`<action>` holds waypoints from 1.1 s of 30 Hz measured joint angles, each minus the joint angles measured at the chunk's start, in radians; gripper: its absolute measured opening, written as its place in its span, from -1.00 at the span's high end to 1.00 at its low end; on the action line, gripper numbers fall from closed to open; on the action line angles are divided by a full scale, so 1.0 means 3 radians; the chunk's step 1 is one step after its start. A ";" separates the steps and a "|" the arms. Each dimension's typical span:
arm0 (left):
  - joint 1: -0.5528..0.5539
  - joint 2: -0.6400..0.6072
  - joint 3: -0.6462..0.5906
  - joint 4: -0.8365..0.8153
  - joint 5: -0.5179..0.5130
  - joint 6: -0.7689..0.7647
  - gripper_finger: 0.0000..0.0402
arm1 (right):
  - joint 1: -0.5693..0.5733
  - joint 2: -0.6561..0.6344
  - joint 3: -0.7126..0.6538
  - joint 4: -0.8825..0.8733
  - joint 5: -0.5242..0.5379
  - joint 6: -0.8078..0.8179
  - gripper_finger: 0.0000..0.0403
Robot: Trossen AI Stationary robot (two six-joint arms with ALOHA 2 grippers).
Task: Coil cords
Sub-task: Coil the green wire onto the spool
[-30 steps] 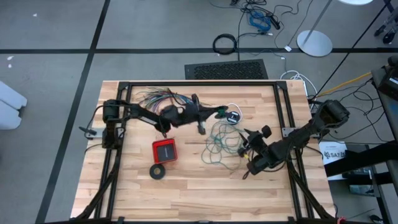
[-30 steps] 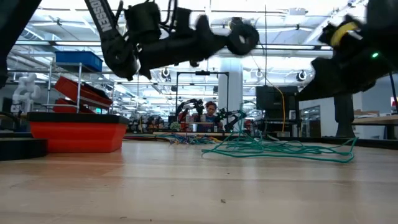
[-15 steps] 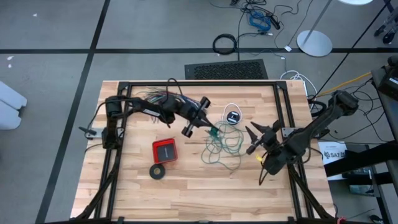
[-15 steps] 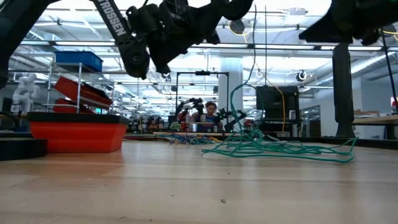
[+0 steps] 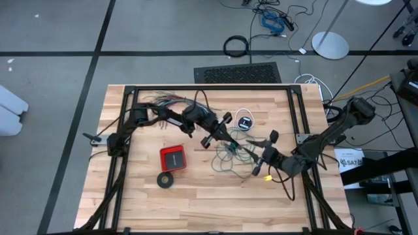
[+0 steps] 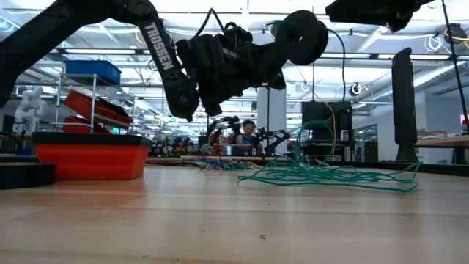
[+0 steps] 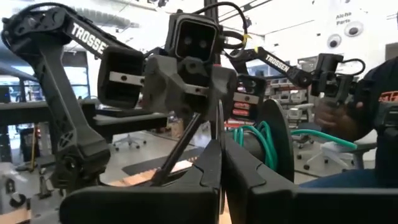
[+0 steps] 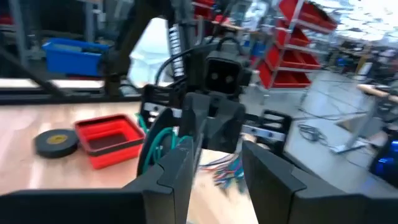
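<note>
Where teal-green wire [image 5: 230,154] sprawls, red tray [image 5: 173,157], black tape ring [image 5: 165,179] nearby

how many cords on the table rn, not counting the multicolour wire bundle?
2. The teal-green wire lies in a loose tangle mid-table, between the two grippers. The white cord with its black round piece sits just beyond it, toward the far edge. Parts under the arms may be hidden.

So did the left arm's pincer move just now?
Yes. In the high view the left pincer has swung away from the coloured wire bundle, out over the green wire, towards the right pincer.
</note>
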 joint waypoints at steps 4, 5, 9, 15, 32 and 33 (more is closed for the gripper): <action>-0.0040 0.0005 0.0013 0.0008 -0.0028 0.0111 0.96 | -0.0035 0.0053 0.0000 0.0005 -0.0056 0.0071 0.38; -0.0048 0.0005 0.0015 0.0008 -0.0044 0.0152 0.96 | -0.0055 0.0056 0.0000 0.0005 -0.0056 0.0076 0.38; -0.0056 0.0005 0.0045 0.0006 -0.0120 0.0195 0.96 | -0.0146 0.0057 0.0000 0.0135 -0.0266 0.0017 0.38; -0.0055 0.0003 0.0119 0.0005 -0.0119 0.0206 0.96 | -0.0253 0.0057 0.0000 0.0144 -0.0324 0.0058 0.38; -0.0046 0.0000 0.0163 0.0008 -0.0065 0.0201 0.96 | -0.0387 0.0057 0.0000 0.0323 -0.0572 -0.0181 0.86; -0.0046 0.0000 0.0163 0.0000 -0.0067 0.0201 0.96 | -0.0398 0.0057 0.0000 0.0310 -0.0577 -0.0177 0.88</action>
